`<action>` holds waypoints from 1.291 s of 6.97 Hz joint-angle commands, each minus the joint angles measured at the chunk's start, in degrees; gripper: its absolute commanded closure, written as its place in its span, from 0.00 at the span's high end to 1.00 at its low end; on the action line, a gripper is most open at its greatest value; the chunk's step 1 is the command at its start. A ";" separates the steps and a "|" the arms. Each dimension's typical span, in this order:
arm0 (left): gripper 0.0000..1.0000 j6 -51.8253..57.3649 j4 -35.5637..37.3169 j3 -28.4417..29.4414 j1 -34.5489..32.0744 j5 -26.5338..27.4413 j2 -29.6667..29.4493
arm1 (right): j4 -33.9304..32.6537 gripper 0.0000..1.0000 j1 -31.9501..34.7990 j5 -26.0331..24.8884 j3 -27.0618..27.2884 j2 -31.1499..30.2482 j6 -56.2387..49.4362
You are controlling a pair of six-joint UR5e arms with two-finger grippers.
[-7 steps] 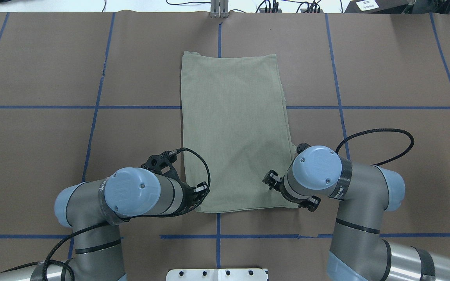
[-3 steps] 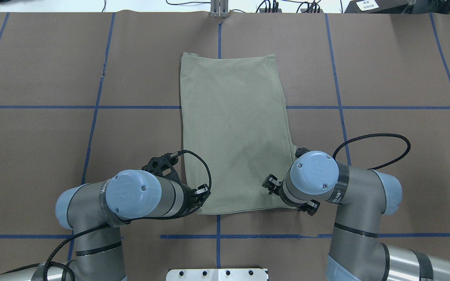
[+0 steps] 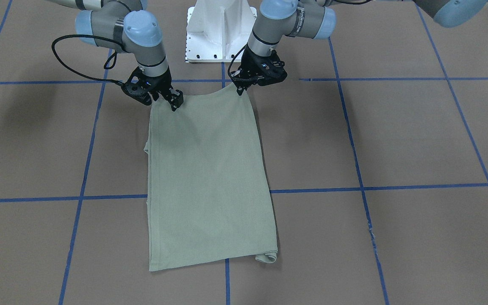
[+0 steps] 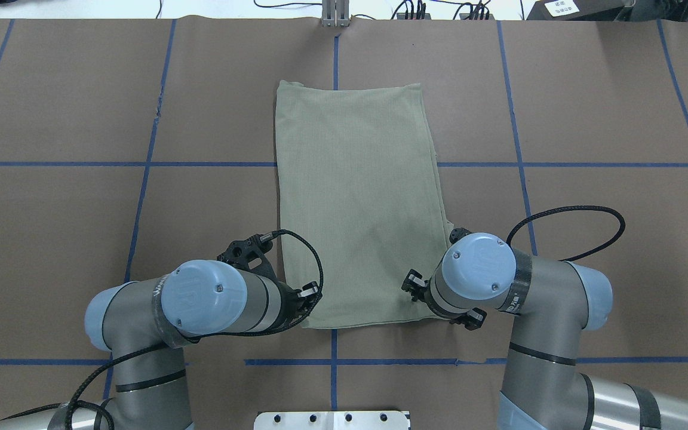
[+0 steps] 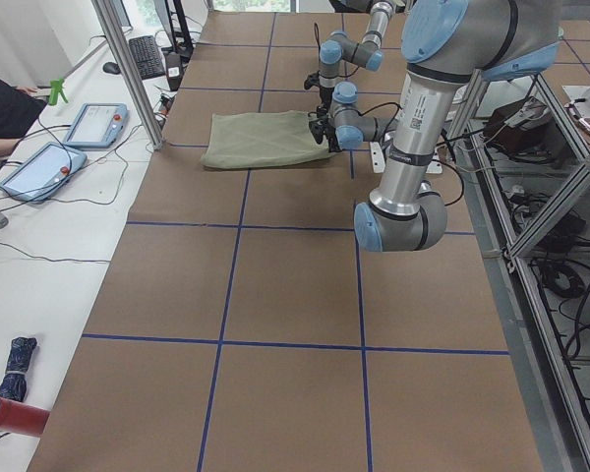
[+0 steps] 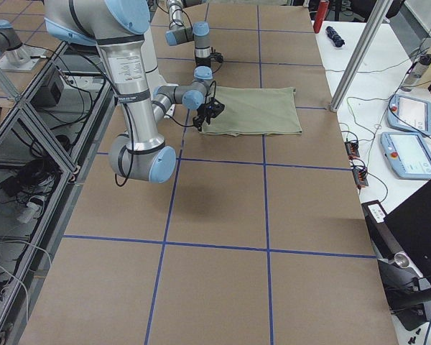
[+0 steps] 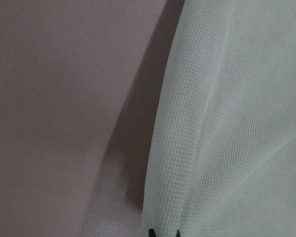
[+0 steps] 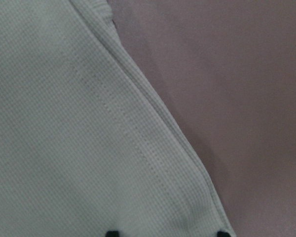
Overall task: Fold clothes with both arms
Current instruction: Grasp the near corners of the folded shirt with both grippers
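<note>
At near hem of shirt point(image 4: 356, 197) | left pincer point(image 3: 239, 90) clamps one corner | right pincer point(image 3: 165, 101) spread astride other

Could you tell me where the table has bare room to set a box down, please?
The brown table is bare on both sides of the shirt. It is crowded at the shirt's two corners where the left pincer and right pincer touch it.

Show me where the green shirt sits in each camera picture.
Front-facing: shirt, centre.
Overhead: centre.
Left side: upper middle.
Right side: upper middle.
Left wrist: fills the right half.
Right wrist: fills the left side.
Landmark: blue tape line crossing under it, room views only.
</note>
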 commanded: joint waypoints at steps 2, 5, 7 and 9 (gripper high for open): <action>0.00 0.00 -0.09 -0.08 0.00 -0.04 0.00 | -0.06 0.00 -0.10 0.09 -0.21 0.73 -0.07; 0.00 0.00 0.00 -0.08 0.00 -0.04 0.00 | -0.15 0.00 1.30 0.35 -0.12 2.05 0.02; 0.00 0.00 0.00 -0.95 -0.09 -0.13 0.17 | -0.15 0.00 1.75 0.62 0.58 2.23 0.11; 0.00 0.00 2.79 -6.19 0.17 -0.04 1.49 | -0.32 0.00 2.01 2.62 4.25 1.53 0.72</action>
